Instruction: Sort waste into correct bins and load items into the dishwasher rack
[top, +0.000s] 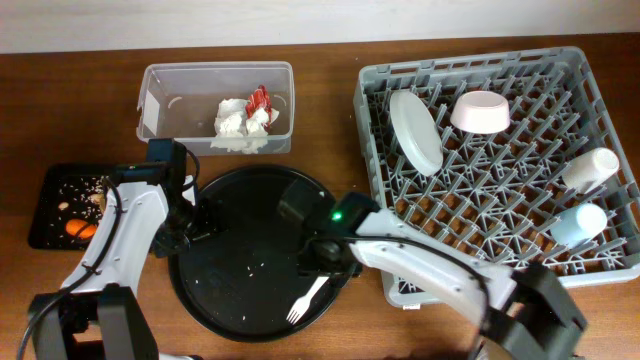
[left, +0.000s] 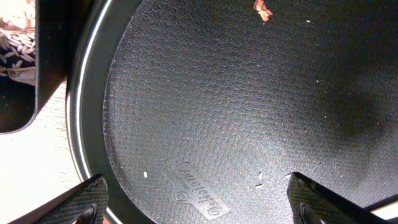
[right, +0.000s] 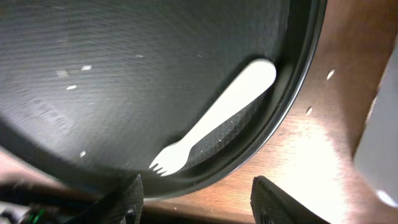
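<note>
A white plastic fork (top: 308, 298) lies at the front right of the large round black tray (top: 240, 200); it also shows in the right wrist view (right: 217, 115). My right gripper (top: 322, 256) is open and empty just above the fork (right: 202, 202). My left gripper (top: 188, 226) is open and empty over the round tray's left edge (left: 199, 208). The napkin (top: 235, 125) and red wrapper (top: 260, 99) lie in the clear tub (top: 160, 85). Scraps (top: 75, 190) and the carrot (top: 80, 230) lie in the small black tray (top: 40, 235). The rack (top: 600, 260) holds the plate (top: 415, 130), bowl (top: 480, 110), white cup (top: 590, 168) and blue cup (top: 580, 222).
A few crumbs lie on the round tray (left: 261, 9). The small black tray's edge (left: 50, 56) shows at the left of the left wrist view. The rack's grey corner (right: 379, 143) stands close to the right of the fork. Brown wooden table (top: 330, 60) lies all around.
</note>
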